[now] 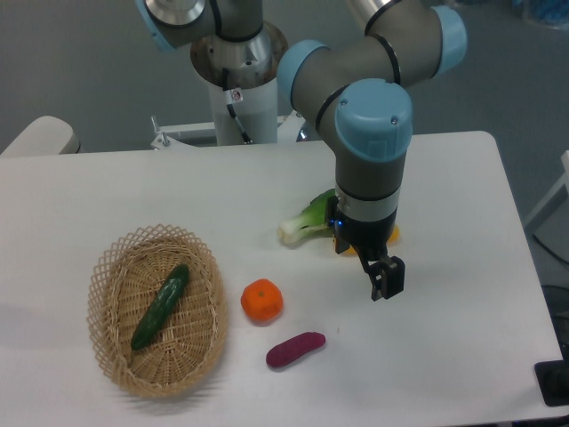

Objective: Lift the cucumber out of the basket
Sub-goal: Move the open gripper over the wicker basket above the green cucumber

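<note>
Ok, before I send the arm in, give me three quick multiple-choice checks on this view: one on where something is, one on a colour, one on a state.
1. Where does the cucumber lie?
A. in the basket
B. on the table beside the orange
C. in the gripper

2. What colour is the oblong vegetable nearest the front table edge?
A. yellow
B. purple
C. white

3. What is the gripper holding?
A. the bok choy
B. the orange
C. nothing

Answers: 1 A, the cucumber rests diagonally on the basket floor. 2 B, it is purple, lying near the orange. 3 C, nothing shows between its fingers, above bare table right of the bok choy.
</note>
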`<move>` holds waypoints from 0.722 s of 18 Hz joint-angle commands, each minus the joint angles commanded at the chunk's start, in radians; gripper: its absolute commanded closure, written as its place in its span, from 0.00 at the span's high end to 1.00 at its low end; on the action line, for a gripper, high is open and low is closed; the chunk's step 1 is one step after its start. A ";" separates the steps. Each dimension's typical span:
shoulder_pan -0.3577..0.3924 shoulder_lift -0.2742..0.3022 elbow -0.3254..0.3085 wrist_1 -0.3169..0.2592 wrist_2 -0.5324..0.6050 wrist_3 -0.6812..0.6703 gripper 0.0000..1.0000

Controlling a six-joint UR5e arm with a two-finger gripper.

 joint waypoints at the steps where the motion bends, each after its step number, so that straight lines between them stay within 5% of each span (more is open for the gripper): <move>1: -0.002 -0.002 0.000 0.000 0.002 0.000 1.00; 8: -0.037 0.006 -0.037 0.002 -0.003 -0.018 1.00; 13: -0.093 0.023 -0.093 0.003 -0.005 -0.323 1.00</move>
